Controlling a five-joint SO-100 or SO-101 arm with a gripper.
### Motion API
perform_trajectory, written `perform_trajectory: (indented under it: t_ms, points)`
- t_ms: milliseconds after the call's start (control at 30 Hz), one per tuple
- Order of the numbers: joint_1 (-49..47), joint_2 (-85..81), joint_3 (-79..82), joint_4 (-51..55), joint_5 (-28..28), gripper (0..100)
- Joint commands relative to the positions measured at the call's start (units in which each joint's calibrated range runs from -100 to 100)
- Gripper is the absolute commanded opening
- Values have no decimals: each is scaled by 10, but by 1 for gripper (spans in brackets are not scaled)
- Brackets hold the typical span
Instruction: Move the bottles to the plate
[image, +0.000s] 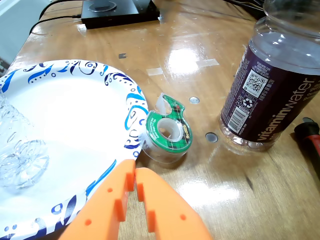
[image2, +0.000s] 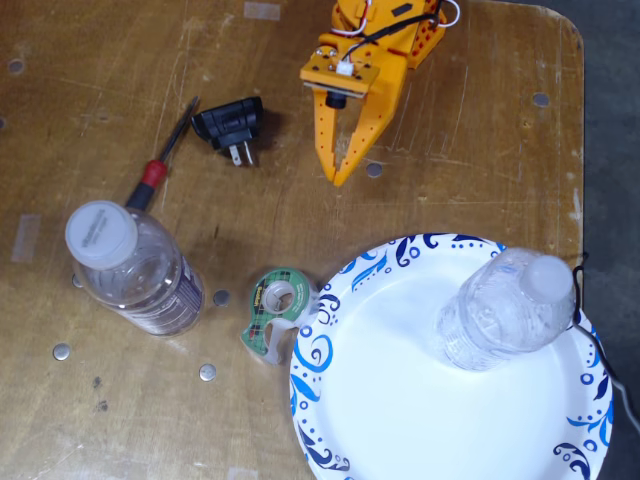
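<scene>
In the wrist view, the orange gripper (image: 135, 179) is seen nearest the lens, its two fingers brought together with only a thin seam between them and nothing held. Its tips hang over bare table, short of the blue-swirled paper plate (image: 75, 130). On that plate, at the left edge of the wrist view, the ribbed unlabelled bottle (image: 17, 155) is partly caught; in the fixed view it (image2: 505, 310) is shown standing upright on the plate (image2: 400, 400), so that part of the work can be judged done.

Just beyond the plate's rim lies a green Scotch tape dispenser (image: 169, 131), touching or very nearly touching the rim. Farther off and to the right in the wrist view stands the dark-labelled vitaminwater bottle (image: 275, 85), upright on the wooden table (image: 200, 50), well apart from the plate. In the fixed view this bottle (image2: 130, 270) is placed left of the tape dispenser (image2: 275, 315), with a red-handled screwdriver (image2: 160, 170) and a black plug adapter (image2: 230, 125) lying behind it.

The step in hand is judged to be fetching the labelled bottle. The fingers should be spread wide before the approach, and the bottle taken around its body, low enough that it is not tipped. The tape dispenser and the screwdriver should be cleared on the way, and the bottle carried over the rim and set down beside the ribbed one without knocking it.
</scene>
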Motion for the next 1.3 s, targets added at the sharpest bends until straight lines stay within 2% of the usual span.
perform_trajectory:
  t_ms: [0, 133, 267, 667, 833, 1000, 1267]
  points:
    - [-262, -7, 4, 0, 8, 1]
    - [-265, -7, 4, 0, 12, 1]
    - [-265, -7, 4, 0, 41, 1]
    - [-250, -7, 4, -9, 40, 1]
    - [-190, -8, -2, -17, 40, 1]
    - [-137, -8, -11, -81, 40, 1]
    - [-32, -8, -13, -255, 45, 1]
